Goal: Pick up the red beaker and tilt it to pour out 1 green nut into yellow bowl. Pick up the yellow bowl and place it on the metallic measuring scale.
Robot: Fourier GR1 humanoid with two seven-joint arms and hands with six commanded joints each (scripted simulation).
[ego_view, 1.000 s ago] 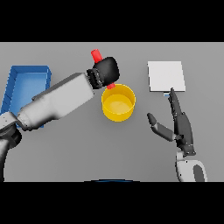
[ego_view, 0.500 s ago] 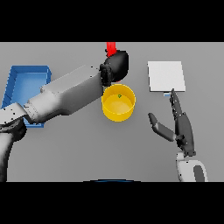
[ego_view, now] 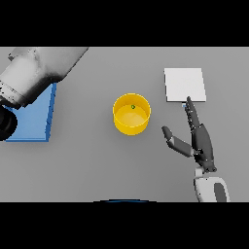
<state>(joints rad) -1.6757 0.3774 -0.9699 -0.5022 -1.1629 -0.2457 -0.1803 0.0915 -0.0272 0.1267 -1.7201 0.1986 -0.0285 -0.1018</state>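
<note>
The bowl (ego_view: pixel 131 114) stands upright near the middle of the table (ego_view: pixel 97 160), with bare grey table on every side of it. A small green nut (ego_view: pixel 133 107) lies inside, near the far wall. The scale (ego_view: pixel 184 84), a pale square plate, lies flat to the right and a little farther back, well apart from the bowl.

The right hand (ego_view: pixel 200 141) rests open in front of the scale, fingers straight and pointing toward the scale's near edge, thumb spread out toward the bowl; a fingertip reaches just to that edge. It touches neither bowl nor nut.

The left arm (ego_view: pixel 39 73) crosses the upper left corner, large and cut off by the frame; its hand is not in view, nor is the beaker. The arm hides much of a blue tray (ego_view: pixel 34 119) at the left edge.
</note>
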